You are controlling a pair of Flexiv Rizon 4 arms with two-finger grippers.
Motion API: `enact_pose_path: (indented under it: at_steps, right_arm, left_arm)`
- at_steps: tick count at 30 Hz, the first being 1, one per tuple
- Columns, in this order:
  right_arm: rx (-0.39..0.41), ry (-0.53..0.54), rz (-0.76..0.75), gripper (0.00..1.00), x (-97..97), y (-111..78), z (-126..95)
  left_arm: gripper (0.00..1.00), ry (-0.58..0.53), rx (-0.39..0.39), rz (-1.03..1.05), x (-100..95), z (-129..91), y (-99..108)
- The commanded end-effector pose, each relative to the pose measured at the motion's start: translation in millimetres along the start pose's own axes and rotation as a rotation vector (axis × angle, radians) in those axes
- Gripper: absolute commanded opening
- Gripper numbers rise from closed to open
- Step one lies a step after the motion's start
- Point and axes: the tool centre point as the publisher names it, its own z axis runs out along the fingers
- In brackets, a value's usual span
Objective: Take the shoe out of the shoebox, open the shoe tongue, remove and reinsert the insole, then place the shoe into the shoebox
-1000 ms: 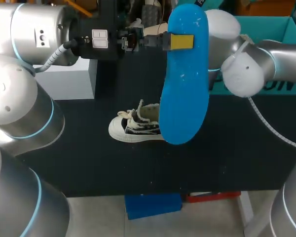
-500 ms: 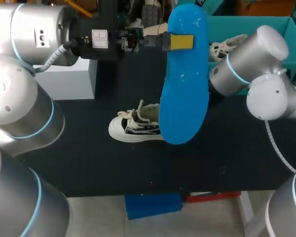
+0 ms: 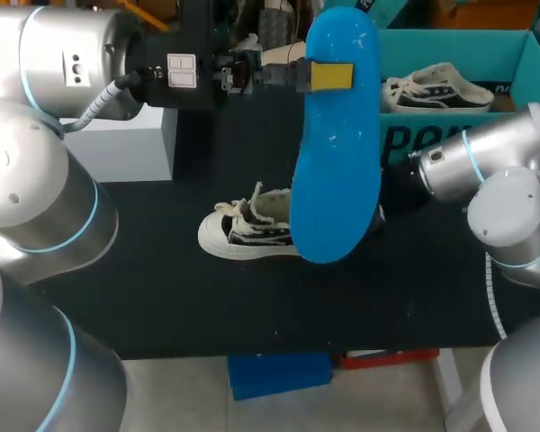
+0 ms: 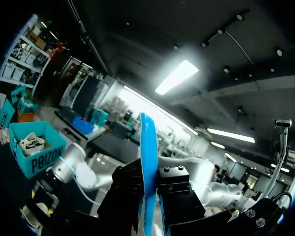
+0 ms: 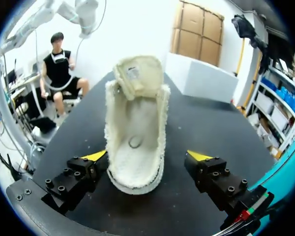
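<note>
the left gripper (image 4: 150,196) grasps the blue insole (image 3: 337,153) upright above the worktop (image 3: 162,297). the right gripper (image 5: 147,156) is released, straddling the heel of the shoe (image 5: 135,123).

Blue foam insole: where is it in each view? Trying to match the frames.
Head view: blue foam insole upright in the upper middle, clamped in the left gripper.
Left wrist view: insole edge-on between that gripper's fingers.
Right wrist view: not in it.
Shared landmark: the teal cardboard shoebox, in all three.
</note>
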Motion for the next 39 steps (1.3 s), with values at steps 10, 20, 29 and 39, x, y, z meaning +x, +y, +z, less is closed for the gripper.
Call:
enact_pose_path:
  at_steps: [10,20,29,39]
  right_arm:
    - [-0.056,-0.016,0.06,1.0,12.2,-14.9,-4.6]
    - [0.178,-0.009,0.084,1.0,8.0,-12.1,-22.5]
    - [0.595,0.015,0.037,1.0,-19.3,17.1,-40.2]
    - [0.867,0.043,-0.021,1.0,-34.6,37.8,-22.8]
  left_arm:
    - [0.0,-0.005,-0.001,-0.002,0.8,0.5,1.2]
    - [0.0,-0.005,-0.001,-0.002,0.8,0.5,1.2]
    - [0.0,-0.005,-0.001,-0.002,0.8,0.5,1.2]
    - [0.0,-0.005,-0.001,-0.002,0.8,0.5,1.2]
